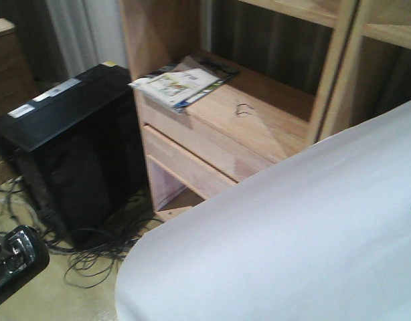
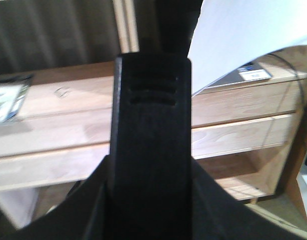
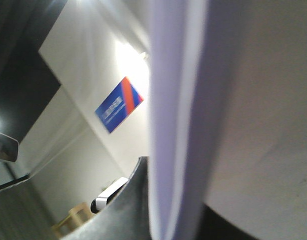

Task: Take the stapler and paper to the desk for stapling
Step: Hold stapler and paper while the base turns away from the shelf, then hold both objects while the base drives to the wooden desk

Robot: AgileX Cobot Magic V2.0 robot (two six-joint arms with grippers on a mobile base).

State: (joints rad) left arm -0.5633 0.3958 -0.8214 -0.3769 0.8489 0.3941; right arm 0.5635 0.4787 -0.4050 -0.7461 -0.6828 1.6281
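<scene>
One paper (image 1: 292, 234) fills the lower right, pinched by your right gripper (image 3: 173, 220). Your left gripper's opening you cannot tell; a black block (image 2: 151, 150) covers it.

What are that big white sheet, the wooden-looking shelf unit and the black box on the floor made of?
The paper looks thin, matte and white: it bows in a smooth curve. The shelf unit looks like light wood or veneer, with visible grain and a dull finish. The black box has a glossy dark side, perhaps plastic or painted metal; too blurred to tell.
</scene>
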